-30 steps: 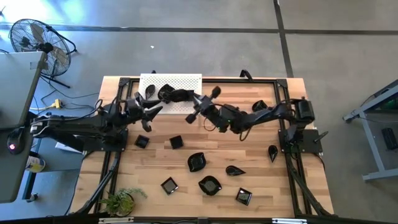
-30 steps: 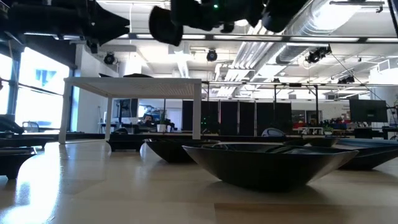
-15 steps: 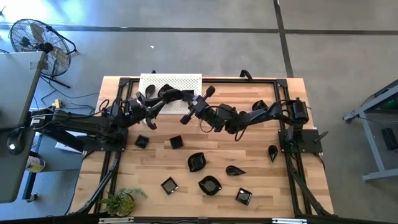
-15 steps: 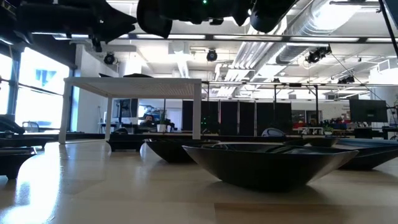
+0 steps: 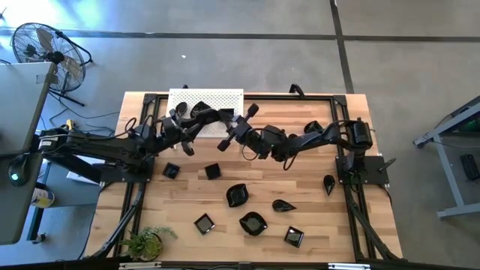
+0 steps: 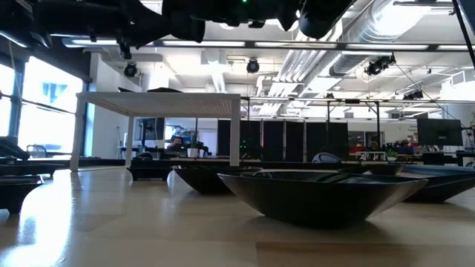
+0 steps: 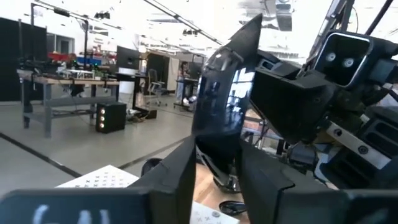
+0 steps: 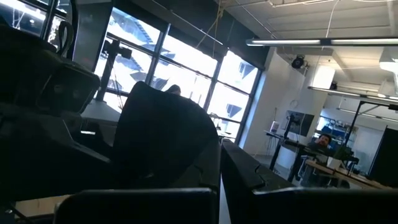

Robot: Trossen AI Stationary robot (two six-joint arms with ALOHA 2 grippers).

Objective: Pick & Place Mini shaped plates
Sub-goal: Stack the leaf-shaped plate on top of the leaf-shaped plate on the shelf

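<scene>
Black glossy leaf plate (image 7: 219, 106) is standing on edge between the left gripper (image 7: 217, 180) fingers, which are closing in on it since a second ago. The right gripper (image 8: 219, 168), fingers pinched on the same plate, is meeting it over the white board (image 5: 217, 100) edge.

I log a glossy black plate (image 8: 165, 140) clamped edge-on in my right gripper (image 8: 219, 163), frame centre; windows (image 8: 186, 74) behind.

Open-plan lab/workshop: exposed ceiling ducts (image 6: 415, 30), concrete floor (image 5: 225, 60), workbench (image 7: 56, 78), floor fan (image 5: 34, 45), big windows (image 8: 186, 74).
</scene>
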